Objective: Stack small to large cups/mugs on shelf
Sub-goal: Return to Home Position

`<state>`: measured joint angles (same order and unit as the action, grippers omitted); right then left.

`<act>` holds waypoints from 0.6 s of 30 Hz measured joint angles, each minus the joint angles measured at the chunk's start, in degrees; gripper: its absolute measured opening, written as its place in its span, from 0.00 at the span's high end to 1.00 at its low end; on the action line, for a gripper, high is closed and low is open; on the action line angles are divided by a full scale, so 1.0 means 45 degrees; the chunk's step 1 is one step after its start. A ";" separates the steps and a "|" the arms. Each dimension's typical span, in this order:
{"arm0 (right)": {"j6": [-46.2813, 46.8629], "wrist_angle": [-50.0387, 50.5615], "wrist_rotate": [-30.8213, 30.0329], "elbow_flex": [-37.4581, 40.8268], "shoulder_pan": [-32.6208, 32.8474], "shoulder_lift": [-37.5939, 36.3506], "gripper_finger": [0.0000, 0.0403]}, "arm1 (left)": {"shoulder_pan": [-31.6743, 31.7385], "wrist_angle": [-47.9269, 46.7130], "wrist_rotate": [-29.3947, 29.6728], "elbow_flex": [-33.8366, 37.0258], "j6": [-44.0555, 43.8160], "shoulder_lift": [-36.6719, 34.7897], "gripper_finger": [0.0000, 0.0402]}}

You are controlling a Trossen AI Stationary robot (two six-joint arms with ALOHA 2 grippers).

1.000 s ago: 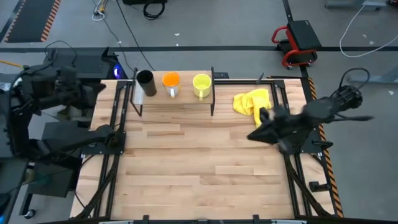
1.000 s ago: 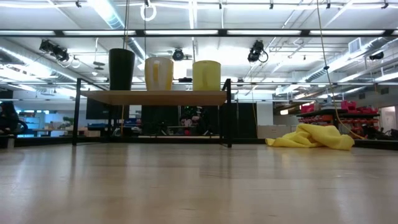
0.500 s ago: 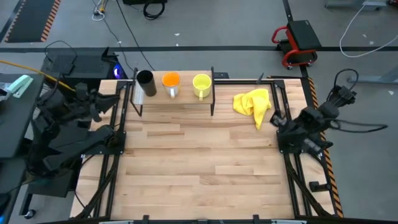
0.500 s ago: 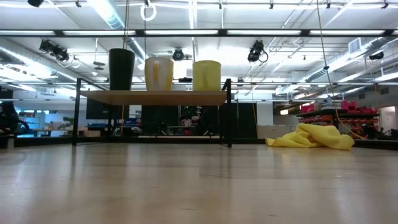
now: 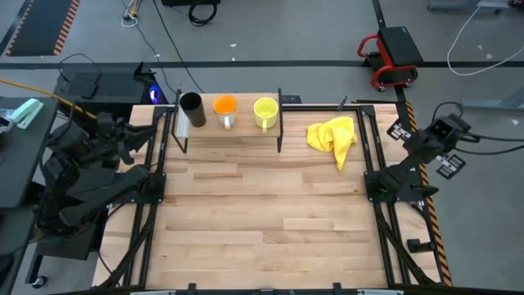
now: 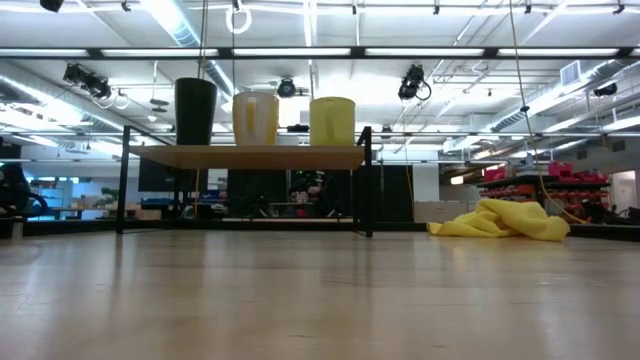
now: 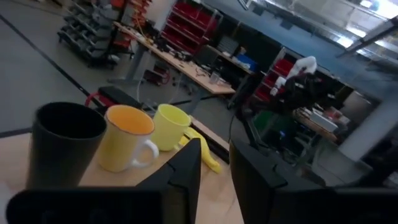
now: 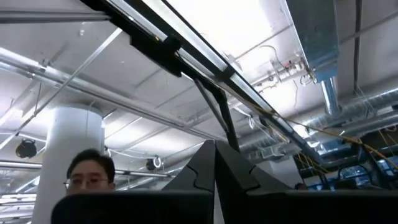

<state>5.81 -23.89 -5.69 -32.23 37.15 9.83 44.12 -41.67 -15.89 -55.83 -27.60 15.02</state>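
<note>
– Mugs + cup: where are they?
– All 3 stand on the shelf (image 5: pixel 243 124), at the far edge of the bench (image 5: pixel 262 221). Upright, one row. In the high view, L to R: black cup (image 5: pixel 190 104), orange mug (image 5: pixel 225 106), yellow mug (image 5: pixel 265 108). The black one is the tallest. The low view shows small gaps btw them, none touching.
– Handles?
– The orange mug's pale handle points toward the near side of the bench. The yellow mug's handle does approx. the same.
– And the shelf itself?
– Light-wood board on thin black posts, raised off the bench top.
– Anything else on the bench?
– A yellow cloth (image 5: pixel 333 135), crumpled, to the right of the shelf and apart from it, near the far right corner.
– Left tool?
– The left tool (image 7: pixel 215 148) sits off the bench's left edge, about level w/ the shelf and aimed at it. Its wrist view looks across all 3 vessels. The fingers stand a narrow gap apart, w/ nothing btw them.
– Right tool?
– The right tool (image 8: pixel 214 149) is off the right edge, past the cloth, tipped upward. Its wrist view takes in ceiling lights, pipes and a person (image 8: pixel 90 169). The fingers are pressed together, no gap, gripping nothing.
</note>
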 joint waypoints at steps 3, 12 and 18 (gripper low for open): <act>-0.0008 0.0696 0.0000 0.0000 0.0000 -0.0633 0.97 | 0.0000 0.0036 0.0569 -0.0022 -0.0041 -0.0166 0.77; -0.0008 0.1593 0.0005 -0.0011 0.0000 -0.2172 0.97 | -0.0046 -0.0043 0.1660 -0.0029 -0.0498 -0.0923 0.79; -0.0074 0.1775 0.0136 -0.0217 0.0000 -0.2090 0.97 | -0.0520 -0.0018 0.0742 -0.0034 -0.1164 -0.1602 0.78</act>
<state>5.48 -15.90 -5.08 -33.21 37.15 0.42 41.78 -41.75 -12.55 -55.99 -32.84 7.81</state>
